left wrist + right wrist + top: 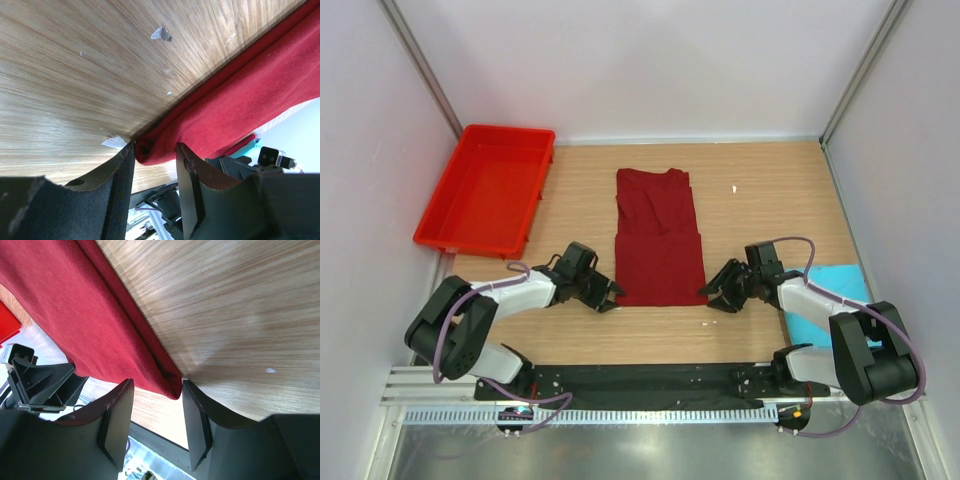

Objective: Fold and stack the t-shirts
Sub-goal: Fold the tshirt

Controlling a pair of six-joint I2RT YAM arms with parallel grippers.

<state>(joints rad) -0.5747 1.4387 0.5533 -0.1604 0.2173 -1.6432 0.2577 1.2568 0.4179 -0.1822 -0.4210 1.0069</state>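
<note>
A dark maroon t-shirt (658,235) lies flat in the middle of the table, folded into a long narrow strip with its collar at the far end. My left gripper (608,297) is low at its near left corner. In the left wrist view the rolled corner of the maroon t-shirt (240,90) sits at the tips of my left gripper (155,147), whose jaws stand apart. My right gripper (712,295) is at the near right corner. In the right wrist view my right gripper (156,385) is open, and the maroon t-shirt (75,305) has its corner by the right finger. A turquoise t-shirt (840,285) lies partly under the right arm.
A bright red plastic tray (470,195) stands at the far left, with nothing in it. A small white scrap (734,188) lies on the wood right of the shirt's collar. White walls close in the table on three sides.
</note>
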